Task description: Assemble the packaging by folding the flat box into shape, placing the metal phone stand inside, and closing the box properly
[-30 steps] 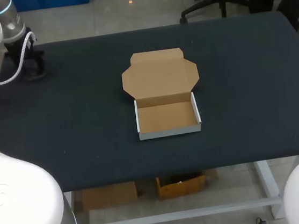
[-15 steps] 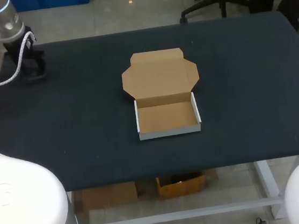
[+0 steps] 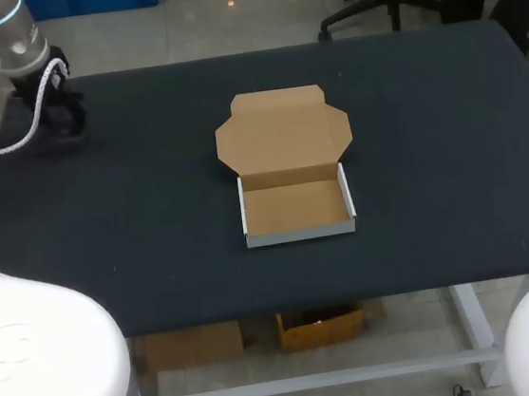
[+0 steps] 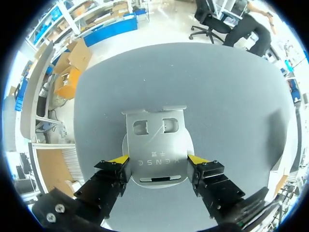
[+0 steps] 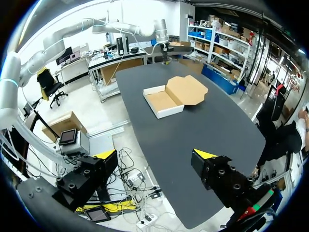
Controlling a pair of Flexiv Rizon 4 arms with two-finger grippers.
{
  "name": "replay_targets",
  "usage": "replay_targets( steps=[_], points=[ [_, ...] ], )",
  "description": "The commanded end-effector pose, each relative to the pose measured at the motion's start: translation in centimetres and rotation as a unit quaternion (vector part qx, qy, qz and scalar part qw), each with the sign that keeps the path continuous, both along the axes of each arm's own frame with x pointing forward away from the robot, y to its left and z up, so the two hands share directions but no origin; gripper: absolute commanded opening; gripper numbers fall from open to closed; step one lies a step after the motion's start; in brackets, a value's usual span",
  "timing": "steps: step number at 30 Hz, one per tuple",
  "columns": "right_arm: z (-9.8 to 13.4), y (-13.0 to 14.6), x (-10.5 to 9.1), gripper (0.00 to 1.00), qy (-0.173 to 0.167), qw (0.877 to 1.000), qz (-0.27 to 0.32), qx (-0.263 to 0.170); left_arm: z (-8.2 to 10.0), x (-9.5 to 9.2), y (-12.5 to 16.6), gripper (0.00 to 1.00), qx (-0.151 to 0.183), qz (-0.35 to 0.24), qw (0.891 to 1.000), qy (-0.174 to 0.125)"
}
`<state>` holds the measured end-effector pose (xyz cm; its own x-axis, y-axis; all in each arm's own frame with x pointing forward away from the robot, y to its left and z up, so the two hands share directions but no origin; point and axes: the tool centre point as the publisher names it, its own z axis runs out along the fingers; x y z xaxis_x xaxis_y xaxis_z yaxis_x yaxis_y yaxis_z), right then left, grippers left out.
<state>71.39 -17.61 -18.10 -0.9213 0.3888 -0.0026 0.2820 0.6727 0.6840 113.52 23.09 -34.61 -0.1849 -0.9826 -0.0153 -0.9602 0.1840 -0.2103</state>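
Right hand [image 5: 154,154]: 1, fingers apart, out past the table's [image 3: 135,232] right edge. Box [image 3: 295,199]: 1, mid-table, tray upright, lid lying open behind it. Far left corner: 1 metal phone stand [image 4: 155,145] held above the table, between the fingers of the left hand [image 4: 158,158].

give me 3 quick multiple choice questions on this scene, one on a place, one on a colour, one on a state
1. Where is the metal phone stand?
A) in the box
B) between the left gripper's fingers
C) on the floor

2. What colour is the box's inside?
A) brown
B) blue
C) green

3. The box's lid is:
A) shut
B) open
C) torn off

1 B: the left wrist view shows it there.
2 A: bare brown cardboard.
3 B: the lid lies back, and the box's inside shows.
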Motion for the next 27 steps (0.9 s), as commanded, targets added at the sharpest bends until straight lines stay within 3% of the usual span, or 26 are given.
replay_targets(
  steps=[1,27],
  points=[
    [-0.6,0.2,0.6,1.0,0.032,0.999,0.037,0.01,0.7,-1.7,-0.8,0.0,0.009,-0.004,1.0,-0.01],
    [-0.6,0.2,0.6,1.0,0.032,0.999,0.037,0.01,2.9,-5.7,-4.3,0.0,0.021,-0.05,0.998,-0.031]
  ],
)
